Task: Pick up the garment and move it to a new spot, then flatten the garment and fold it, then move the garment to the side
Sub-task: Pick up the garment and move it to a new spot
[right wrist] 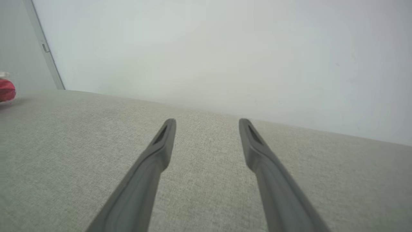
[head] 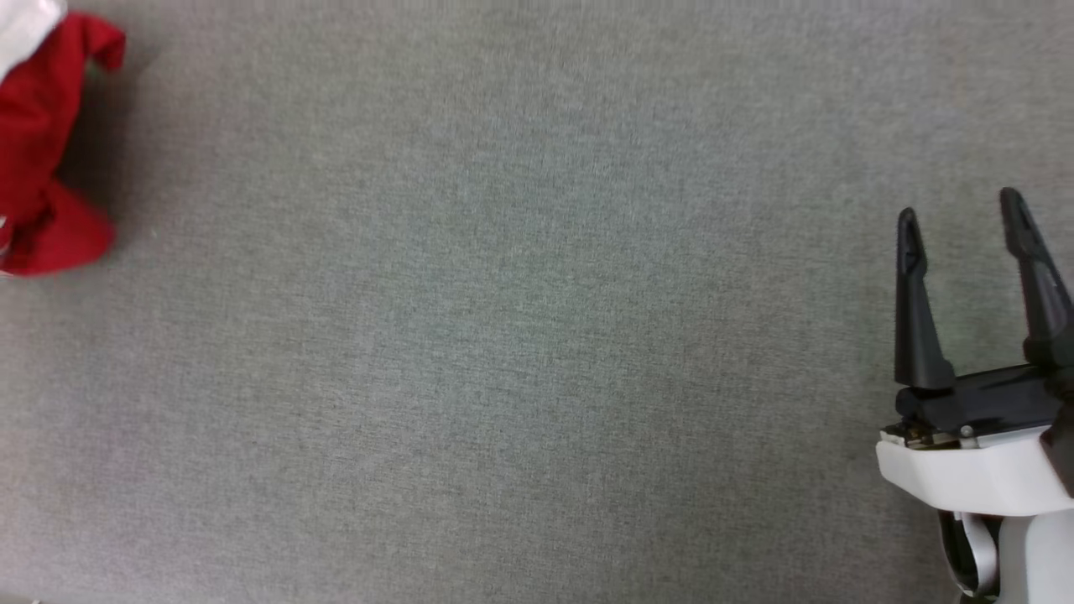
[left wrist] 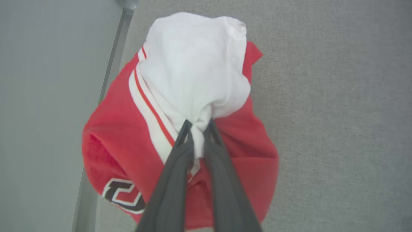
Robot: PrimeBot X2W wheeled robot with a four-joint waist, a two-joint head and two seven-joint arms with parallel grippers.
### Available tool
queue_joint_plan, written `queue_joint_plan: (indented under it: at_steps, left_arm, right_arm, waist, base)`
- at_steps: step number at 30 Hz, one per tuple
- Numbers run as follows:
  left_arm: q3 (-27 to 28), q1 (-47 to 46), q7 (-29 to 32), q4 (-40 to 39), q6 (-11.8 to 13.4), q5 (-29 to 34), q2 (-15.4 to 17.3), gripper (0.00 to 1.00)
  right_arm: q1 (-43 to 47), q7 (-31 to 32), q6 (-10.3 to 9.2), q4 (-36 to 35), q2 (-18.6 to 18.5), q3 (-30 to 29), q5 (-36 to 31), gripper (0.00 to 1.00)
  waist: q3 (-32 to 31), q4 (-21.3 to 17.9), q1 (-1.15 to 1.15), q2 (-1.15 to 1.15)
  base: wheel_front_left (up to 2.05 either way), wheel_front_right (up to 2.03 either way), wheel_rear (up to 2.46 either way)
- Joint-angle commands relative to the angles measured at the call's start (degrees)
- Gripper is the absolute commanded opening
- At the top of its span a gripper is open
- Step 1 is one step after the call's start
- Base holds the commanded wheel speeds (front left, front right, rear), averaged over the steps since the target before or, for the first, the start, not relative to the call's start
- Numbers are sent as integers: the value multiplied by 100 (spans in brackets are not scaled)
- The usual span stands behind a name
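The garment, a red shirt with a white sleeve and striped trim, lies bunched on the grey cloth surface by its left edge. In the left wrist view my left gripper is shut on a pinch of the white sleeve fabric. The head view catches the garment at the far left border. It shows as a small red patch at the left of the right wrist view. My right gripper stands open at the lower right over bare cloth, its fingers spread with nothing between them.
A grey fabric-covered table spreads across the head view. Its left edge has a metal rim beside the garment, with a pale upright panel beyond. A pale wall rises behind the table's far edge.
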Motion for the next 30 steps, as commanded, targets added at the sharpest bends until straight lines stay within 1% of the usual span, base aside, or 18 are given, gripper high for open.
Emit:
queue_joint_plan:
  at_steps: [1, 4, 8, 13, 20, 30]
  left_arm:
    - [-83, -146, -20, -174, 5, 25, 79, 0]
    - [-276, -367, 25, -542, 5, 103, 229, 0]
    - [-577, -724, 142, -1034, 5, 228, 348, 0]
    - [-959, -1213, 318, -1643, 4, 348, 317, 0]
    - [-1568, -1923, 573, -2292, 4, 505, 50, 0]
    - [-2618, -2855, 704, -2775, 4, 397, -587, 0]
  right_arm:
    - [-14, -14, -4, 35, 13, 25, 74, 100]
    - [8, -14, -4, 110, 20, 62, 192, 100]
    - [37, -15, -4, 192, 22, 106, 425, 100]
    - [16, -14, -3, 264, 23, 141, 657, 100]
    - [68, -14, -4, 376, 24, 160, 943, 100]
    - [222, -14, -4, 492, 24, 143, 1199, 100]
  waist:
    - [-218, -60, 0, 0]
    - [-424, -128, 0, 0]
    - [-640, -266, 0, 0]
    - [-829, -546, 0, 0]
    - [-1099, -1106, 0, 0]
    - [-1487, -1916, 0, 0]
  base:
    - [0, 0, 0]
    - [0, 0, 0]
    - [0, 0, 0]
    - [0, 0, 0]
    - [0, 0, 0]
    - [0, 0, 0]
